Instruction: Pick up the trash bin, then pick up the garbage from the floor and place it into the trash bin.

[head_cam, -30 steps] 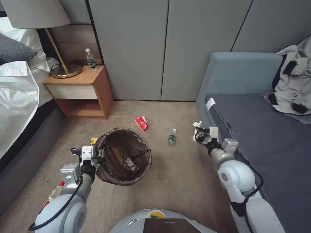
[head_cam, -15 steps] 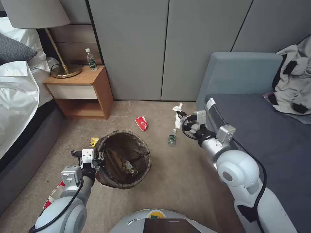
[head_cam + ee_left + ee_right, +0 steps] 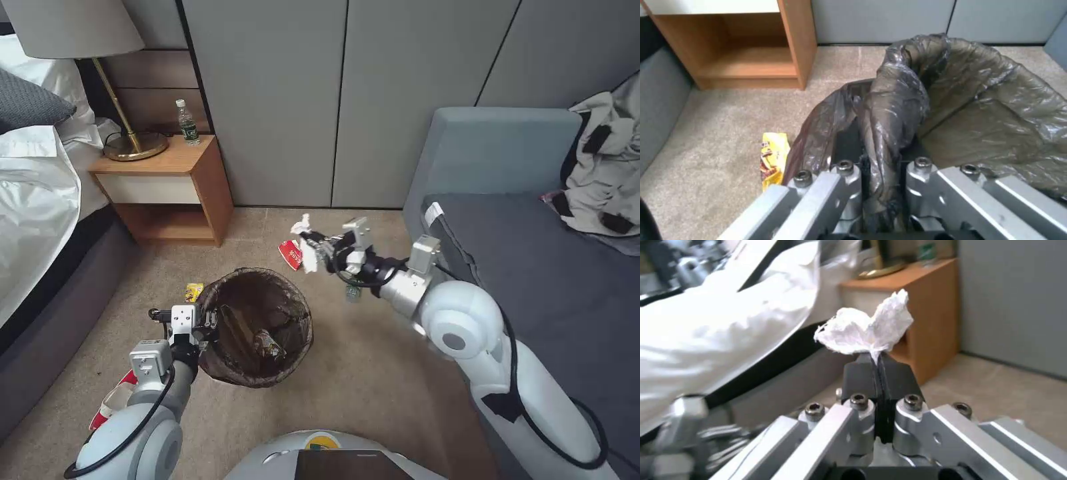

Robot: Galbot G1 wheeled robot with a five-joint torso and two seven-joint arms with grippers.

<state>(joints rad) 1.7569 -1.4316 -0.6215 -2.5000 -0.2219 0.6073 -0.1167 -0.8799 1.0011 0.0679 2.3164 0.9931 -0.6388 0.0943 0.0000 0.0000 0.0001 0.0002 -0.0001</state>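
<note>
The trash bin (image 3: 227, 373), lined with a crinkled dark bag, hangs just off the carpet with my left gripper (image 3: 203, 322) shut on its near-left rim. In the left wrist view the left gripper (image 3: 880, 173) pinches the folded bag (image 3: 907, 100). My right gripper (image 3: 315, 244) is shut on a crumpled white paper (image 3: 307, 248), held in the air by the bin's far-right rim. The right wrist view shows the paper (image 3: 867, 328) sticking out of the shut right gripper (image 3: 878, 365). More garbage lies on the floor: a red-white carton (image 3: 291, 255), a yellow wrapper (image 3: 193, 291) (image 3: 773, 158) and a small bottle (image 3: 353, 292).
A wooden nightstand (image 3: 170, 180) with a lamp and an upright water bottle (image 3: 187, 123) stands at the back left beside the bed (image 3: 33, 200). A grey sofa (image 3: 533, 267) runs along the right. Some litter (image 3: 267, 343) lies inside the bin. A red-white wrapper (image 3: 110, 403) lies under my left arm.
My right arm has swung left from the sofa side, carrying the white paper past the small bottle to beside the bin's far rim. The left gripper and bin have barely moved.
</note>
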